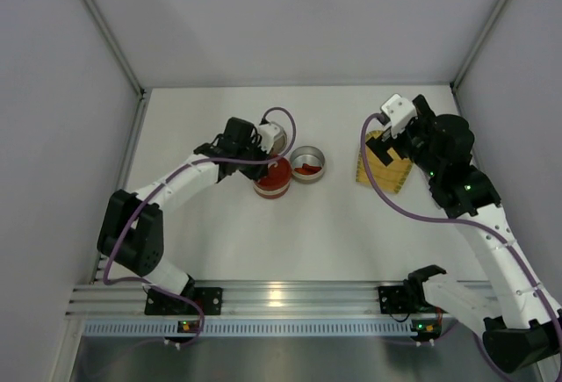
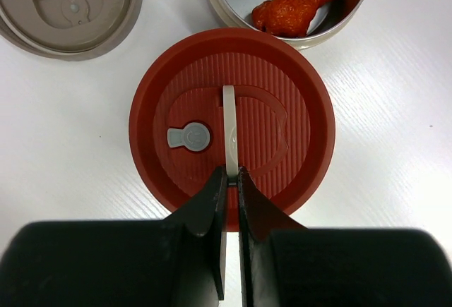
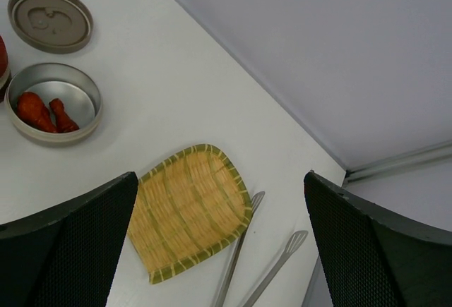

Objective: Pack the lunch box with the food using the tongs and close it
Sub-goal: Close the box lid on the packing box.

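Note:
The lunch box is round. One tier wears a red lid [image 2: 282, 123] with a white strap handle [image 2: 229, 116], and my left gripper [image 2: 232, 173] is shut on that handle. From above, the left gripper [image 1: 241, 143] sits over the red lid [image 1: 274, 176]. A second open metal tier [image 1: 308, 164] holds the food [image 2: 296, 7], red drumstick-shaped pieces. The silver tongs [image 3: 239, 250] lie on the table beside the yellow bamboo tray [image 3: 187, 215]. My right gripper [image 3: 219, 180] hovers above tray and tongs, open and empty.
A beige round lid [image 2: 67, 3] lies on the table behind the red lid. The bamboo tray [image 1: 386, 169] holds nothing. White walls and a metal frame enclose the table; the right wall [image 3: 318, 53] is close behind the tongs.

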You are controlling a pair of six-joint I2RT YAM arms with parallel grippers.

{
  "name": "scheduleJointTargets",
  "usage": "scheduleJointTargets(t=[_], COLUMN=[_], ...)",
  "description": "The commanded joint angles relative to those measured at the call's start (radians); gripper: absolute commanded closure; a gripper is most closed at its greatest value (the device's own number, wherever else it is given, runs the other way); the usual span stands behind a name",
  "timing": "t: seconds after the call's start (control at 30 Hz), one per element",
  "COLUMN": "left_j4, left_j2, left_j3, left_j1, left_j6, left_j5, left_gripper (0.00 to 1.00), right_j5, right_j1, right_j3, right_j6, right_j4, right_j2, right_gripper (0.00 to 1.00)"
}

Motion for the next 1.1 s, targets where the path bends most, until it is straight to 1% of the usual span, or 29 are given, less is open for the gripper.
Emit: scheduleJointTargets(t=[0.0, 0.43, 0.73, 1.07], left_j4=[0.073, 0.101, 0.083, 0.058], left_j2=[0.003, 0.025, 0.067, 0.002], left_j3=[-0.018, -0.047, -0.015, -0.001], left_j1=[-0.011, -0.052, -0.052, -0.051], left_j6=[0.027, 0.047, 0.021, -0.022], left_j5=[-0.042, -0.082, -0.096, -0.081], left_gripper=[1.00, 1.00, 1.00, 1.00], right_j5=[-0.032, -0.046, -0.057, -0.064], right_j1=[-0.021, -0.020, -0.020, -0.020], right_j3=[-0.004, -0.024, -0.032, -0.045], right_j6=[0.051, 0.085, 0.090, 0.091], right_j4=[0.044, 0.058, 0.055, 0.051], right_j2=[-0.023, -0.020, -0.024, -0.038], right_gripper=[0.01, 0.01, 0.01, 0.01])
